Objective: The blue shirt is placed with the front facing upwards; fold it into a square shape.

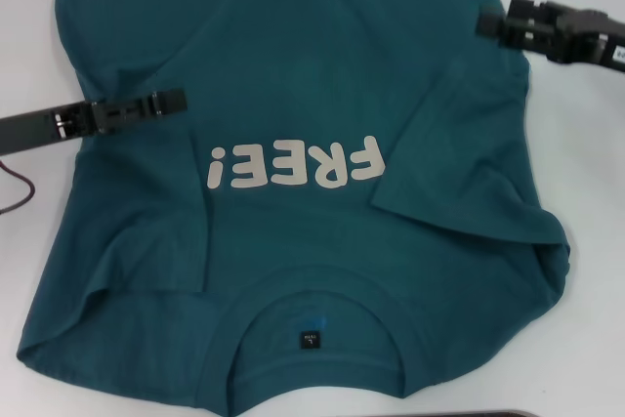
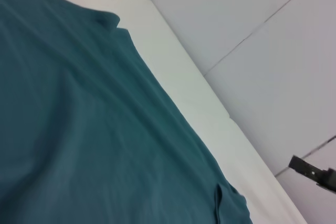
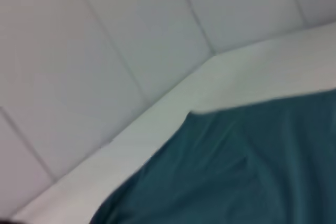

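The blue shirt lies spread on the white table, front up, with off-white "FREE!" lettering and its collar at the near edge. Both sleeves lie folded inward over the body. My left gripper reaches in from the left and hovers low over the shirt's left side. My right gripper sits at the shirt's far right edge. The left wrist view shows the shirt sloping off to the table edge, with the right gripper far off. The right wrist view shows a shirt corner.
A thin reddish cable curls on the table at the far left. A dark object peeks in at the near edge. Bare white table borders the cloth, and beyond it lies a grey tiled floor.
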You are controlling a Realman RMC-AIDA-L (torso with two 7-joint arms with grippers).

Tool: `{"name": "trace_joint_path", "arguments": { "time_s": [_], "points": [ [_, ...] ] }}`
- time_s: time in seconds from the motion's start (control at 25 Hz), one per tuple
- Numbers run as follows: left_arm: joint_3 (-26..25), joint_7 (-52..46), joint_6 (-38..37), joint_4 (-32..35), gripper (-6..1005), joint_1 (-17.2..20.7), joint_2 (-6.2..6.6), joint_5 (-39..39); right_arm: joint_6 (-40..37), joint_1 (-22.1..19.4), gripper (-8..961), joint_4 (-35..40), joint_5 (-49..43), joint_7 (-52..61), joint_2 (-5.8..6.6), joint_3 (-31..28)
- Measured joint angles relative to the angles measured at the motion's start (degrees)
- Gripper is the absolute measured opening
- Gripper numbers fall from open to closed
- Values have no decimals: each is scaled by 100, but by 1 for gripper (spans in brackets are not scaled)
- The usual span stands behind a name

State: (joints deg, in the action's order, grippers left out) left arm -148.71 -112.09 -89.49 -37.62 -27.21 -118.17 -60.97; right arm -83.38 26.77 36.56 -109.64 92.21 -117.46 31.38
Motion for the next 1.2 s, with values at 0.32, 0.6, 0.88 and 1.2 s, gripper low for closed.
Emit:
{"name": "trace_joint_path", "arguments": {
  "time_s": [0.32, 0.6, 0.88, 1.2],
  "points": [
    [1, -18, -368, 26, 917, 132, 8, 477, -1010, -85, 911, 52, -997, 32, 243, 19],
    [10, -167, -875, -14, 917, 410, 162, 583, -1648, -101, 904, 60, -1254, -129, 307, 43],
    [-17, -622, -1143, -58, 917, 629, 361, 727, -1580, 43, 896, 55, -1436, -113, 291, 53],
    [-81, -1075, -1063, -133, 917, 774, 667, 851, -1529, 137, 895, 55, -1434, -128, 309, 12]
  ]
}}
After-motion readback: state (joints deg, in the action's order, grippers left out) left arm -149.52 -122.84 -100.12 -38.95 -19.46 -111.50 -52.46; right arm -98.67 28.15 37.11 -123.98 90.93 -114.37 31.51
